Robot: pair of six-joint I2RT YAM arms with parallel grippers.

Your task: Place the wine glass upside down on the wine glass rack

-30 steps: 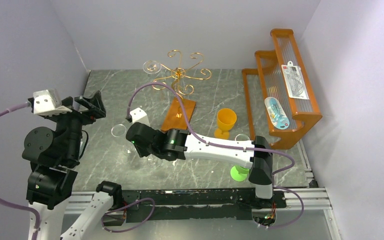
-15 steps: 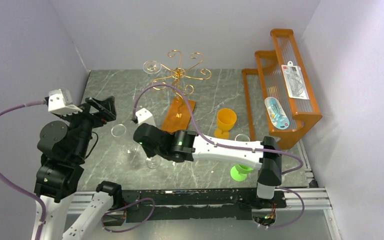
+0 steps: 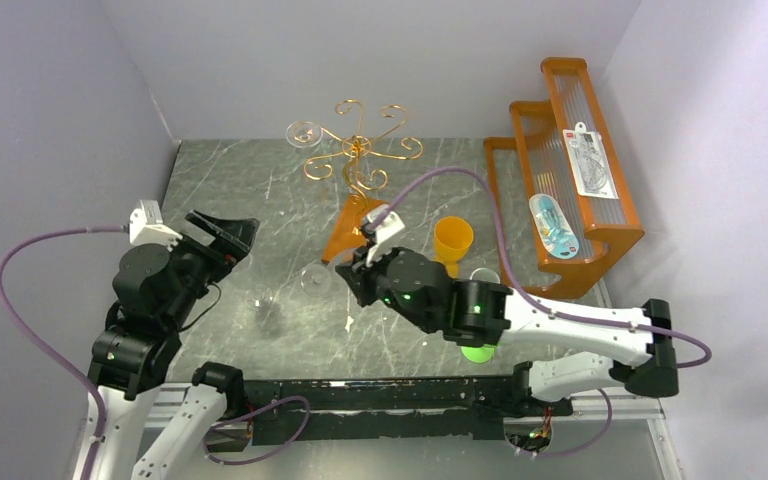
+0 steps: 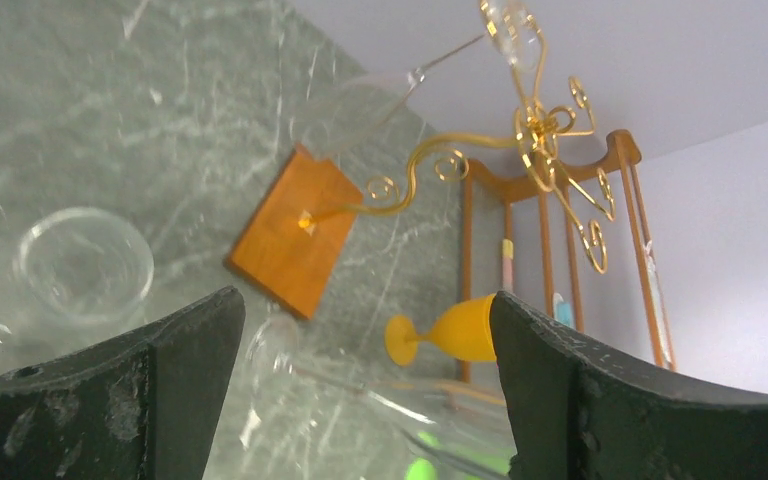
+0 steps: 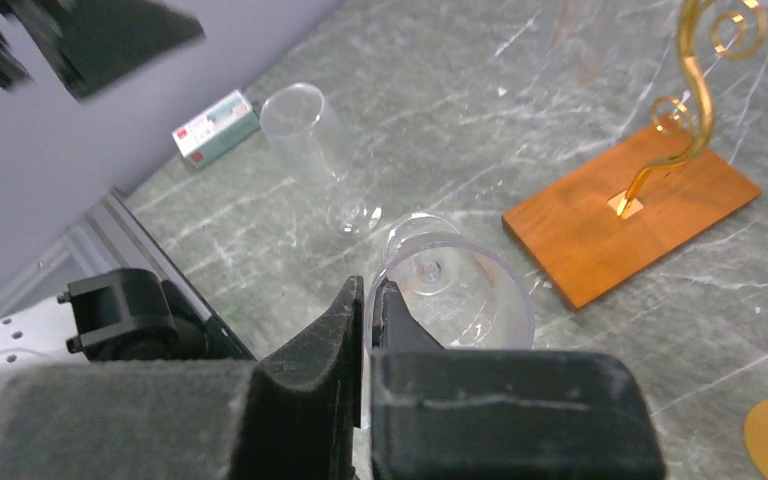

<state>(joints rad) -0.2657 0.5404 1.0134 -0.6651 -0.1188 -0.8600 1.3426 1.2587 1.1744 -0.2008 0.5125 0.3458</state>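
Centre frame: right gripper [image 3: 352,272] pinched on wine glass [image 3: 314,278] rim, tilted for inversion; left gripper [image 3: 225,232] wide, empty, clear of path. Upper centre: wine glass rack [image 3: 360,150], the target.

Robot test cell, laboratory type. Closed in at left, back and right by plain pale lilac walls [image 3: 380,60]. Grey marble-pattern counter [image 3: 230,190], edged on the near side with slotted aluminium rail [image 3: 610,390]. Two jointed machines mounted along that edge, left arm [image 3: 150,290] and right arm [image 3: 560,325], in black and white casings, each trailing exposed purple cable [image 3: 450,170]. Green indicator light [image 3: 390,298] lit on the right arm. Assorted household goods laid out as test props: gold wire rack [image 3: 358,150], orange stepped shelf [image 3: 560,170] carrying sealed packets [image 3: 590,160], orange goblet [image 3: 453,243], green cup [image 3: 477,351], small printed carton [image 5: 215,122] by the left wall.
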